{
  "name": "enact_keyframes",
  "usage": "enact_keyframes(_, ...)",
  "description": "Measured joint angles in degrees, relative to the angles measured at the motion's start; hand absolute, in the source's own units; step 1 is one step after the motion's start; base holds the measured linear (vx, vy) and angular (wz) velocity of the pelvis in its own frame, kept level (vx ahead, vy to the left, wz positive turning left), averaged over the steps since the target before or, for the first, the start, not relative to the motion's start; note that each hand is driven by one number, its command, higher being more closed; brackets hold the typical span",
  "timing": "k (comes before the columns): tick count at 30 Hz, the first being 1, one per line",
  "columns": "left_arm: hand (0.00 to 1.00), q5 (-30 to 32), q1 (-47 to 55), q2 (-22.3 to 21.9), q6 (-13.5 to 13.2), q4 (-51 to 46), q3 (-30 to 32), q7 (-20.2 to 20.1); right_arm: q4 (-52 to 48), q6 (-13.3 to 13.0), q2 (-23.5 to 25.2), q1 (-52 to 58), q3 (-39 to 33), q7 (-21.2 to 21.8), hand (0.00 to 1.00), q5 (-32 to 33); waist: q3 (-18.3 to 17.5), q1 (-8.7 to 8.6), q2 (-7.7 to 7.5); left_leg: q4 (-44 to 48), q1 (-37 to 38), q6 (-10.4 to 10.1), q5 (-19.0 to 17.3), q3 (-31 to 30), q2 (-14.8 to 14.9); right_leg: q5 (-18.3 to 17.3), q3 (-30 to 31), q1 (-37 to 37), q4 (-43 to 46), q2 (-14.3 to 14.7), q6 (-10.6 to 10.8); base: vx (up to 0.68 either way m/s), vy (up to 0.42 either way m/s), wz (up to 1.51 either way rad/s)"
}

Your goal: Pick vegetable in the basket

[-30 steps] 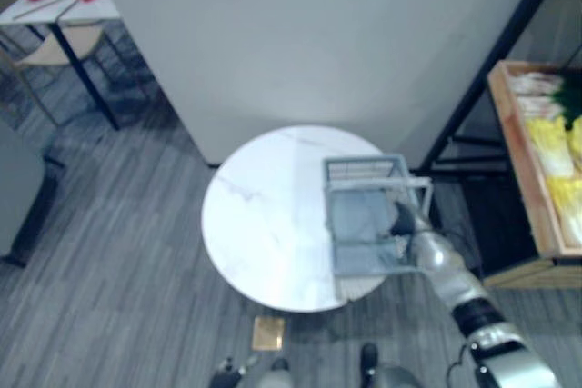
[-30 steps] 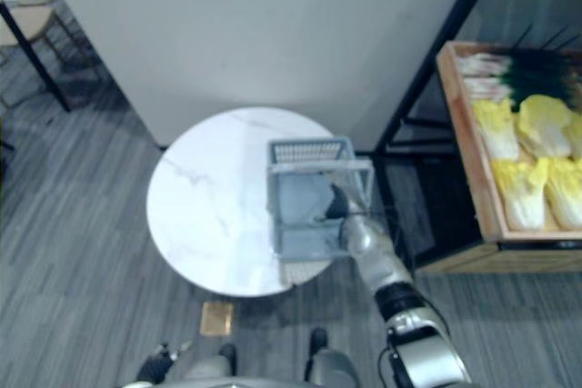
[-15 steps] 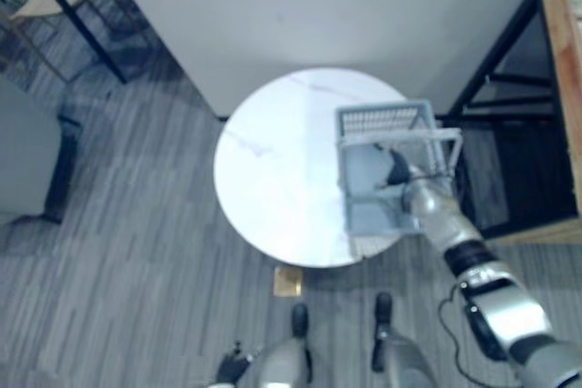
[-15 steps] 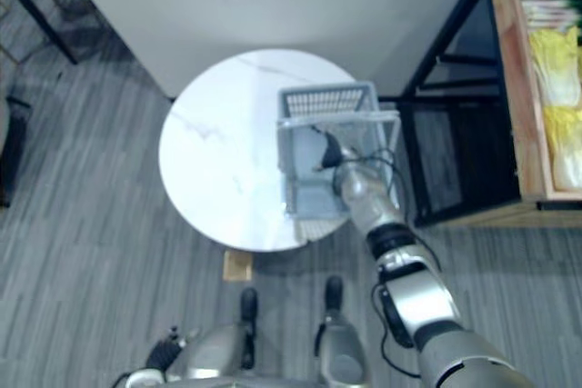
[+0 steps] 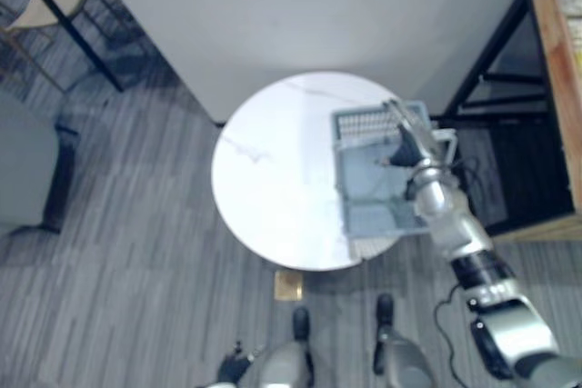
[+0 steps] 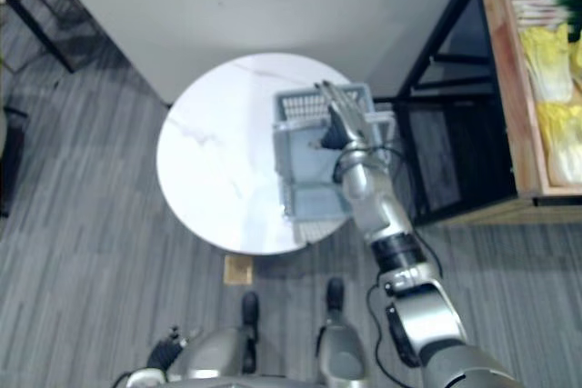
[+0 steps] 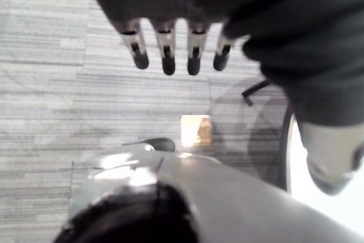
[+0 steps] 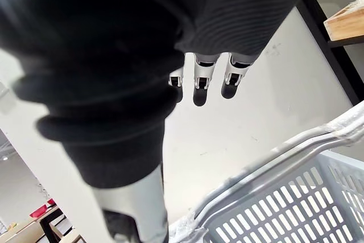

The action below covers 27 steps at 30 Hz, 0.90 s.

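Right robot hand (image 6: 335, 120) hovering over basket (image 6: 298, 106) on round white surface (image 6: 218, 170), fingers straight, apparently gripping nothing. Left robot hand (image 7: 168, 44) hanging over floor (image 7: 57, 95), fingers straight too.

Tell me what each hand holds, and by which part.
Nothing. The right hand hangs open above the basket, clear of its handle; the left hand is open over the floor.

Round white marble-patterned table (image 5: 268, 184), pale grey slatted basket (image 5: 362, 123) on its right side.

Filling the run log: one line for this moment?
right hand open above basket | left hand open over floor | vegetables in wooden crate
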Motion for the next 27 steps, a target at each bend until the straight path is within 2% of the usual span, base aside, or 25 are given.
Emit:
enact_keyframes(8, 0.0, -0.05, -0.03, 0.09, -0.03, -0.01, -0.05, -0.13, 0.75, -0.18, -0.04, -0.07, 0.15, -0.02, 0.0, 0.58, 0.09, 0.1, -0.26, 0.08, -0.38, 0.04, 0.02, 0.53, 0.23, 0.31, 0.52, -0.46, -0.51, 0.32, -0.31, -0.03, -0.014, -0.04)
enact_keyframes(11, 0.0, -0.14, -0.19, 0.41, -0.05, 0.01, -0.2, -0.2, 8.02, -0.17, -0.71, -5.2, 0.24, 0.05, 0.0, 0.55, 0.32, 0.15, -0.32, 0.19, -2.03, 0.08, 0.44, 1.15, 0.13, 1.29, 1.19, -2.34, -0.59, 0.3, -0.44, -0.02, -0.01, -0.09)
enact_keyframes(17, 0.0, -2.3, -2.56, 0.58, -0.95, 0.02, -0.89, -0.14, 25.06, 0.1, -7.58, -18.27, 0.3, 0.21, 0.0, 0.48, 3.89, 0.87, 0.8, 0.24, -5.86, 0.23, 1.91, -0.56, -0.29, 2.28, -0.15, -5.28, -0.49, -0.06, -0.81, -0.04, -0.004, 0.16)
enact_keyframes(18, 0.0, -2.38, -3.14, 0.58, -1.31, -0.01, -1.49, -0.14, 28.49, 0.13, -9.25, -21.24, 0.41, -0.05, 1.0, 0.44, 4.56, 0.95, 1.51, 0.23, -7.15, 0.32, 2.49, -1.39, -0.45, 2.5, -0.64, -6.25, -0.46, -0.06, -0.79, -0.04, -0.006, 0.24)
enact_keyframes(23, 0.0, -4.58, -4.25, 0.77, -2.19, -0.44, -5.39, -0.05, 37.23, 0.1, -16.2, -31.05, 1.59, -0.22, 1.0, 0.31, 7.07, 1.66, 4.72, -0.03, -10.37, 0.23, 3.78, -3.25, -0.8, 2.92, -2.09, -8.58, -0.45, -0.16, -0.96, -0.03, 0.003, 0.19)
enact_keyframes(27, 0.0, -4.6, -4.37, 1.25, -2.12, -0.32, -7.56, -0.16, 38.37, 0.12, -18.3, -32.69, 2.32, -0.65, 1.0, -0.18, 7.26, 1.67, 5.1, -1.15, -11.11, 0.2, 4.7, -3.69, -0.65, 2.99, -2.47, -9.64, -0.47, 0.01, -1.05, 0.01, 0.002, 0.07)
